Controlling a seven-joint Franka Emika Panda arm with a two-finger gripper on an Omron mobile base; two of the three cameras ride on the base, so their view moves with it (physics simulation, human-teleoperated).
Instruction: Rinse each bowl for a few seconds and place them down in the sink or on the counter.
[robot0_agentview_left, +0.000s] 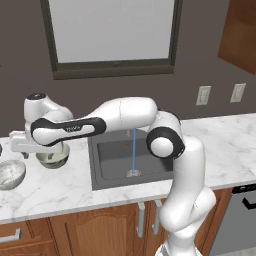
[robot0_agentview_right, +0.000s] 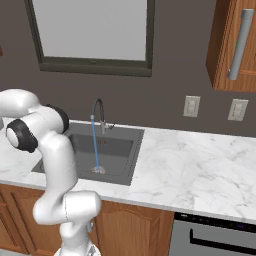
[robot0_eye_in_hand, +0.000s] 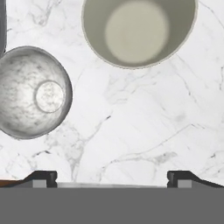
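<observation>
The olive-beige bowl (robot0_agentview_left: 52, 159) (robot0_eye_in_hand: 138, 30) stands upright on the counter (robot0_agentview_left: 60, 187) left of the sink (robot0_agentview_left: 117, 165). Further left, near the edge of the left base view, stands the marbled whitish-grey bowl (robot0_agentview_left: 10, 174) (robot0_eye_in_hand: 33, 92). My gripper (robot0_eye_in_hand: 112, 178) (robot0_agentview_left: 24, 151) hangs open over bare marble beside both bowls, touching neither, with nothing between its fingertips (robot0_eye_in_hand: 43, 177). A thin blue stream of water (robot0_agentview_left: 133, 150) (robot0_agentview_right: 95, 145) runs from the faucet (robot0_agentview_right: 98, 112) into the dark sink (robot0_agentview_right: 117, 145).
My arm stretches left across the sink's front. White marble counter (robot0_agentview_right: 200, 165) extends to the right of the sink. Wall outlets (robot0_agentview_left: 203, 95) and a window (robot0_agentview_left: 112, 30) are behind. Wooden cabinets (robot0_agentview_left: 100, 230) sit below, and an upper cabinet (robot0_agentview_right: 235, 45) hangs at the right.
</observation>
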